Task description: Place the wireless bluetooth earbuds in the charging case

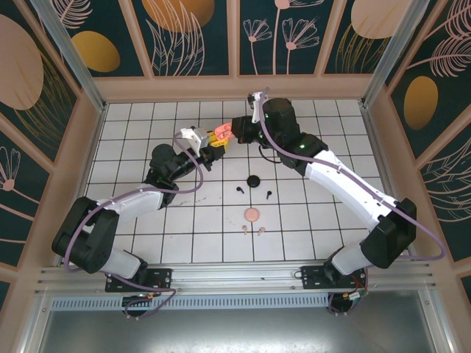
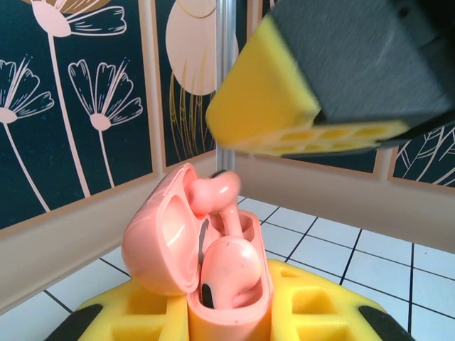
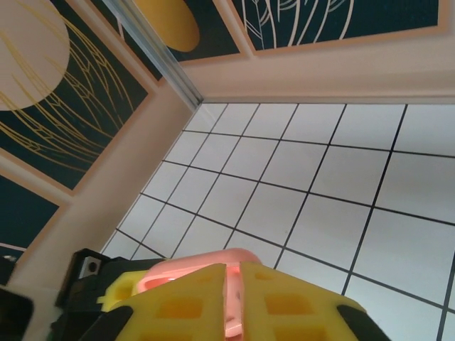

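Two pale pink earbuds are at the open pink charging case [image 2: 160,249]. The near earbud [image 2: 229,270] is seated deep in its slot. The far earbud [image 2: 212,192] stands tilted, head above the rim and stem down in the far slot. The lid is hinged back to the left in the left wrist view.

The left gripper [image 1: 213,145] is clamped on the case body, one yellow finger [image 2: 128,316] on each side, and holds it above the white tiled table [image 1: 147,118] toward the far wall.

The right gripper [image 3: 233,270] hangs just above the case. Its pads are drawn almost together with a thin slit between them. I cannot tell whether anything is pinched in the slit.

Well apart on the tiles, nearer the bases:
- a round black case [image 1: 255,181]
- two black earbuds [image 1: 241,189] [image 1: 268,195]
- a round pink case [image 1: 252,214]
- two loose pink earbuds [image 1: 244,229] [image 1: 260,231], just beside each other
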Action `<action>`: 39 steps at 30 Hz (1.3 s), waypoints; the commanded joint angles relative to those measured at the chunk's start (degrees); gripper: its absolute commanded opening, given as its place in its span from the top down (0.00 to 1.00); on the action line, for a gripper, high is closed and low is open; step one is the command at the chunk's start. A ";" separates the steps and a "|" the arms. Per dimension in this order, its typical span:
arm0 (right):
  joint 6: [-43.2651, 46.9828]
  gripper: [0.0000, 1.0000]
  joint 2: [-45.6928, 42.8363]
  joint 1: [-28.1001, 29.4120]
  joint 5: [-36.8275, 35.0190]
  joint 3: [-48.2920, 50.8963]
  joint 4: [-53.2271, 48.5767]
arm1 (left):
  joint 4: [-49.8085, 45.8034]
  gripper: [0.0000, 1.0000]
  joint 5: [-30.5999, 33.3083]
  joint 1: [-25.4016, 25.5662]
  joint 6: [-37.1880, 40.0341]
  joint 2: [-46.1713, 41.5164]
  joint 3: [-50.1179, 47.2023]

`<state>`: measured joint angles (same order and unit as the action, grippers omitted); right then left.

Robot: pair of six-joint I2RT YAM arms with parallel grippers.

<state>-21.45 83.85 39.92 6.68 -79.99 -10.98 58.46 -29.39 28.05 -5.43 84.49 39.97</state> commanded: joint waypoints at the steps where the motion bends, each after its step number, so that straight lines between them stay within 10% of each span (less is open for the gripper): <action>1: -0.85 0.77 -2.13 0.33 -0.61 -0.43 0.45 | 1.80 1.00 -0.60 0.27 0.33 0.50 1.12; 8: -2.25 0.52 -1.69 -0.19 -0.28 -0.48 -0.88 | 2.58 1.00 -1.01 0.26 0.07 0.94 1.38; 39: -4.44 0.59 3.27 -1.07 2.73 -0.29 -1.06 | 3.19 1.00 -1.45 0.33 -0.45 0.41 1.52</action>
<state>-25.69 86.32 39.31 8.67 -79.42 -11.53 58.52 -29.61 28.10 -5.45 84.93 39.99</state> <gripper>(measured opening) 0.416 0.227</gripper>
